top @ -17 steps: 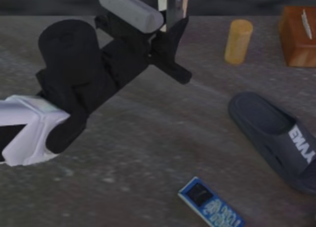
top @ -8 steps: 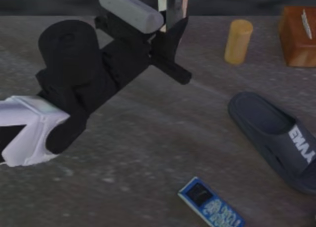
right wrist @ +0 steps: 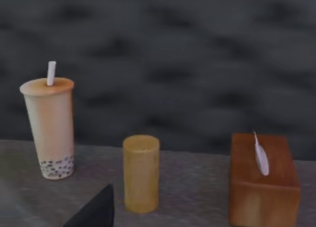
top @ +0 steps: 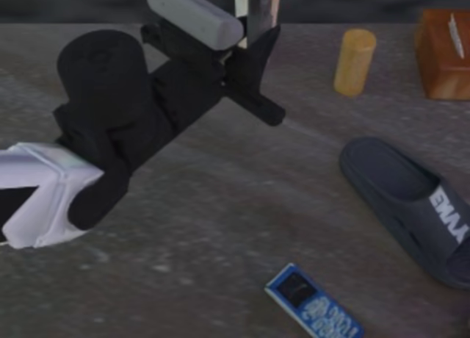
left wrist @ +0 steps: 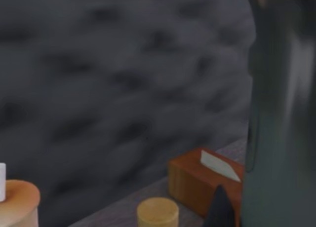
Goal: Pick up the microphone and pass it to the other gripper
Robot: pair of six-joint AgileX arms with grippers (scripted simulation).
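Top view puts your left gripper (top: 255,55) at the far edge of the table (top: 220,220), near the middle. The bulky black arm with its white link runs back toward the left side. Its black fingers look closed around the microphone (top: 258,18), which shows only as a slim dark upright shaft rising between them. The exact contact is hidden by the gripper body. In the left wrist view the same microphone (left wrist: 281,118) is a tall dark grey column right against the lens, which fits a firm hold. You cannot see its foam head in either view.

Your right arm appears nowhere in the top view, so you cannot tell how its fingers stand. Its wrist camera looks across at a tall orange-capped bubble tea cup with a white straw (right wrist: 49,128), a stubby yellow cylinder (right wrist: 140,172) and a brown wooden tissue box (right wrist: 264,182).

Watch these risks from here:
- The bubble tea cup stands just behind the held microphone, so a swing backward could tip it.
- Bringing the right arm in past the yellow cylinder and the dark navy slipper (top: 407,202) could knock either of them.
- Releasing before the right fingers have closed would drop the microphone onto the table.
- Little handle shows beyond the left fingers, so the two grippers could collide.
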